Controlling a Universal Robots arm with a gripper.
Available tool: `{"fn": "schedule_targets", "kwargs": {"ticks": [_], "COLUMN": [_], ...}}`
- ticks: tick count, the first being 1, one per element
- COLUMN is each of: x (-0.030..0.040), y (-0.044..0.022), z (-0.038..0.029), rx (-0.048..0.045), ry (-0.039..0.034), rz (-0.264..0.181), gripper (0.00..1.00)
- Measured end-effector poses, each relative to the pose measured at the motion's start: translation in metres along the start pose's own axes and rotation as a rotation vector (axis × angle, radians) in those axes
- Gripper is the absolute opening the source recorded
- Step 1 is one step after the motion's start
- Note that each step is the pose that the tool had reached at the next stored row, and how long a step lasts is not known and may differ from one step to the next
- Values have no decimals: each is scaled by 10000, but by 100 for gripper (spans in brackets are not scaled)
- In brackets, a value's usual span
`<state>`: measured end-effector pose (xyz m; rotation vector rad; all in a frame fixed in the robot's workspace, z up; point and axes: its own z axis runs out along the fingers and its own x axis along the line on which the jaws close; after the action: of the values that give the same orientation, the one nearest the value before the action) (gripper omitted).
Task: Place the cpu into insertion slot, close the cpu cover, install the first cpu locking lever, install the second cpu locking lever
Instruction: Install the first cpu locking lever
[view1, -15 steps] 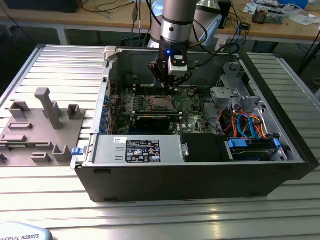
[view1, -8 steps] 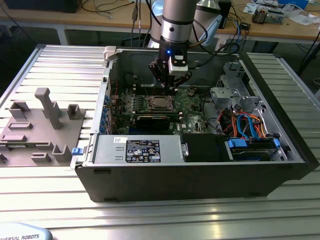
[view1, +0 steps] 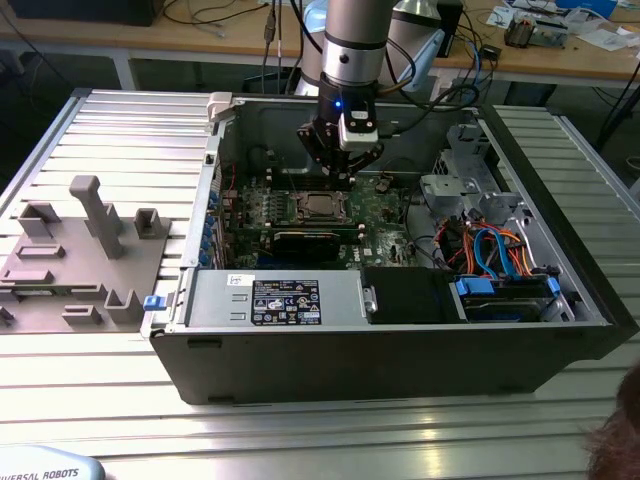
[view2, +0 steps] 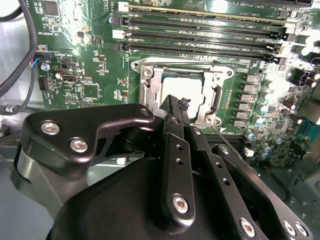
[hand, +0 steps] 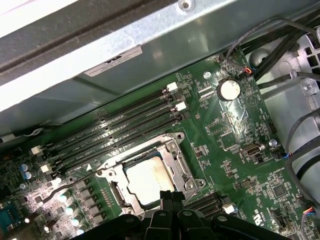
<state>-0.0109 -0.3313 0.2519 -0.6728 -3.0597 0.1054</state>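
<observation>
The cpu (hand: 146, 180) (view2: 181, 86) lies flat in the insertion slot (view2: 145, 70), its silver top showing in both wrist views. The cpu cover (hand: 179, 166) (view2: 156, 86) is a silver frame lying down around it. A thin wire locking lever (hand: 65, 188) (view2: 235, 152) sticks out sideways from the socket, unlatched. My gripper (view2: 177, 106) (hand: 170, 194) hangs just over the socket's edge, its black fingers pressed together with nothing between them. In the exterior view my gripper (view1: 340, 160) hovers inside the open case above the cpu (view1: 322, 207).
Long memory slots (hand: 115, 132) (view2: 200, 30) run beside the socket. A coin battery (hand: 229, 90) and cables (hand: 300, 150) lie past it. The case wall (hand: 125, 60) is close. A grey fixture (view1: 80, 250) stands on the exterior view's left, the power supply (view1: 270, 300) in front.
</observation>
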Motion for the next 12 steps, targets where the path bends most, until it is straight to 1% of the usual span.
{"fn": "schedule_targets", "kwargs": {"ticks": [12], "x": [0], "y": [0], "z": [0], "rx": [-1], "ry": [-12], "rz": [-164], "gripper": [11]}}
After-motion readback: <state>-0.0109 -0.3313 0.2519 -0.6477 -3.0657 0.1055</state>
